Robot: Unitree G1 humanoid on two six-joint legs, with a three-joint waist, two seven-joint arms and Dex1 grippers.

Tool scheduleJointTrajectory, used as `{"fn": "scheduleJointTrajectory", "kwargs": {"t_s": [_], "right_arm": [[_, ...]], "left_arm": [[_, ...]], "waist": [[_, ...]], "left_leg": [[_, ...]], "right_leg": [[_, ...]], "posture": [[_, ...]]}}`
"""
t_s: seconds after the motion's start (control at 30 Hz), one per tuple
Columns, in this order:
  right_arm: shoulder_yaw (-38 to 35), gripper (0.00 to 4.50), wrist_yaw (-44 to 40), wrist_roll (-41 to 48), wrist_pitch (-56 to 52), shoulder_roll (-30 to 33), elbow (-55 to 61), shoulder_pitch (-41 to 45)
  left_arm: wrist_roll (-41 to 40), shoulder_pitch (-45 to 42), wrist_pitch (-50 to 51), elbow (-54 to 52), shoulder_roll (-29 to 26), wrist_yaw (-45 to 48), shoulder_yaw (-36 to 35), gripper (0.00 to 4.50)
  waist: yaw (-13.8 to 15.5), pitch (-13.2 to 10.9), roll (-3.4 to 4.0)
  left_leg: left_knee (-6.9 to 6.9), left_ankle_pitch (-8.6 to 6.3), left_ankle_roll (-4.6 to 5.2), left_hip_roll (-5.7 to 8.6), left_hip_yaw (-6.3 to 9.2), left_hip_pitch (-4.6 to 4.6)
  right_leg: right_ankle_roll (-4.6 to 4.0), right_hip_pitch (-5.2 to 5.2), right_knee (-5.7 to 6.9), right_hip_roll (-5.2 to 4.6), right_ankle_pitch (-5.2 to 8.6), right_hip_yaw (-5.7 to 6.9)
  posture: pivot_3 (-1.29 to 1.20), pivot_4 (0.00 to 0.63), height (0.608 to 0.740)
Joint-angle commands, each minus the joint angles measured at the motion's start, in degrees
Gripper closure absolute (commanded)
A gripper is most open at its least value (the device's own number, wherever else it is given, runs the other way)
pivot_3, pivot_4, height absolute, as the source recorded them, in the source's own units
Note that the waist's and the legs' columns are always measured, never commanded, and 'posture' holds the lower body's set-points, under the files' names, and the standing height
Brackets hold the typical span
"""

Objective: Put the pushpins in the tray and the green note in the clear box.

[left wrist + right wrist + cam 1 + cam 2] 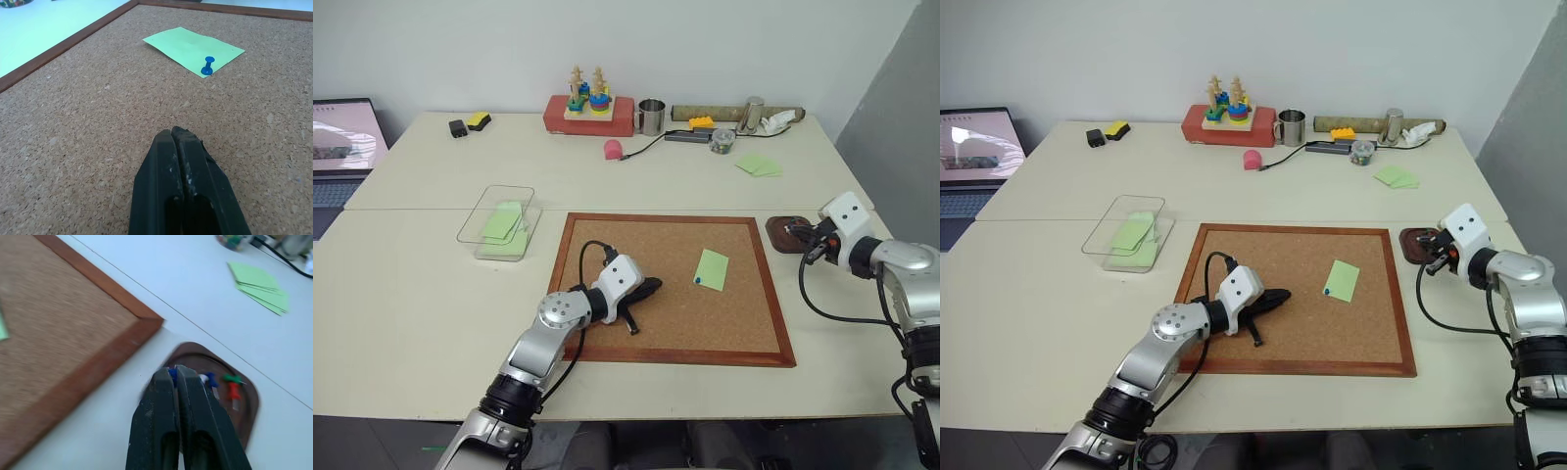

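A: We begin with the green note (712, 268), lying flat on the right half of the corkboard (607, 245). One blue pushpin (208, 66) stands in its lower left corner as the head views show it.

B: And the other pushpins (222, 384)?

A: We see blue, red and green ones lying inside the tray (249, 404), which sits on the table (431, 294) just beside the corkboard's right edge. The right gripper (175, 371) hovers at the tray's near rim, its fingers pressed together with a small blue piece pinched at the tips; we take it for a pushpin but cannot be sure.

B: The left gripper?

A: The left gripper (175, 133) rests low over bare cork, fingers closed on nothing, pointing toward the green note and well apart from it.

B: The clear box?

A: We find the clear box (524, 240) left of the corkboard with green paper inside, its top open. A fanned stack of green notes (759, 165) lies far back on the table.
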State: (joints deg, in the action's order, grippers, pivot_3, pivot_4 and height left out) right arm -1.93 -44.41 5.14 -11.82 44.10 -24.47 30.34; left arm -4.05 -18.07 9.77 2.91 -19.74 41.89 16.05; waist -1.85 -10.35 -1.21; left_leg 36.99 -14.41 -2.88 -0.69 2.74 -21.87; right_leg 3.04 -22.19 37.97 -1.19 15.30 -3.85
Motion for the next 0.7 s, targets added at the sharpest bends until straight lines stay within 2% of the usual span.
{"fn": "scheduleJointTrajectory", "kwargs": {"t_s": [0.03,0.13,0.2,0.33,0.5,0.6,0.7], "right_arm": [[0.08,4.25,2.25,-2.58,2.22,0.15,-4.03,2.89],[0.35,3.74,2.4,-3.05,2.83,-0.1,-5.77,3.62],[0.19,3.19,3.02,-3.25,3.03,-0.16,-6.29,3.94],[-0.21,2.43,3.75,-3.68,3.91,-0.17,-6.94,4.5],[-2.49,1.48,3.16,-1.61,3.34,0.62,-3.95,4.2],[-3.59,1.48,1.67,0.27,2.25,0.97,-1.11,3.87],[-4.6,1.48,-4.22,5.83,-1.61,1.2,7.9,1.25]], "left_arm": [[1.4,1.25,1.0,1.68,0.04,-0.52,0.85,4.5],[1.43,1.2,0.98,1.72,0.04,-0.56,0.83,4.5],[1.44,1.2,0.96,1.68,0.03,-0.58,0.83,4.5],[1.42,1.08,0.86,1.83,-0.04,-0.46,0.78,4.5],[1.42,1.05,0.87,1.8,-0.01,-0.4,0.86,4.5],[1.37,0.95,0.8,1.99,-0.05,-0.31,0.78,4.5],[1.33,0.9,0.79,1.99,-0.02,-0.27,0.79,4.5]], "waist": [[-0.01,0.0,0.0],[-0.01,0.0,0.01],[-0.01,0.0,0.01],[-0.01,0.01,0.01],[-0.01,0.01,0.01],[-0.01,0.01,0.02],[0.0,0.02,0.03]], "left_leg": [[0.0,0.0,0.0,0.0,-0.01,0.0],[0.0,0.0,0.0,0.0,-0.02,0.0],[0.0,0.0,0.0,0.0,-0.02,0.0],[0.0,0.0,0.0,0.0,-0.02,0.0],[0.0,0.0,0.0,0.0,-0.02,0.0],[0.0,0.0,0.0,0.0,-0.01,0.0],[0.0,0.0,0.0,0.0,-0.02,0.0]], "right_leg": [[0.0,0.0,0.0,0.0,0.0,-0.01],[-0.02,0.0,0.0,-0.01,-0.01,-0.03],[-0.02,0.0,0.0,-0.01,-0.01,-0.02],[-0.02,0.0,0.0,0.0,-0.01,-0.03],[-0.02,0.0,0.0,0.0,-0.01,-0.03],[-0.02,0.0,0.0,-0.01,-0.01,-0.03],[-0.02,0.0,0.0,0.0,-0.01,-0.03]], "posture": [[0.0,0.15,0.74],[0.0,0.15,0.74],[0.0,0.15,0.74],[0.0,0.15,0.74],[0.0,0.15,0.74],[0.0,0.15,0.74],[0.0,0.15,0.74]]}}
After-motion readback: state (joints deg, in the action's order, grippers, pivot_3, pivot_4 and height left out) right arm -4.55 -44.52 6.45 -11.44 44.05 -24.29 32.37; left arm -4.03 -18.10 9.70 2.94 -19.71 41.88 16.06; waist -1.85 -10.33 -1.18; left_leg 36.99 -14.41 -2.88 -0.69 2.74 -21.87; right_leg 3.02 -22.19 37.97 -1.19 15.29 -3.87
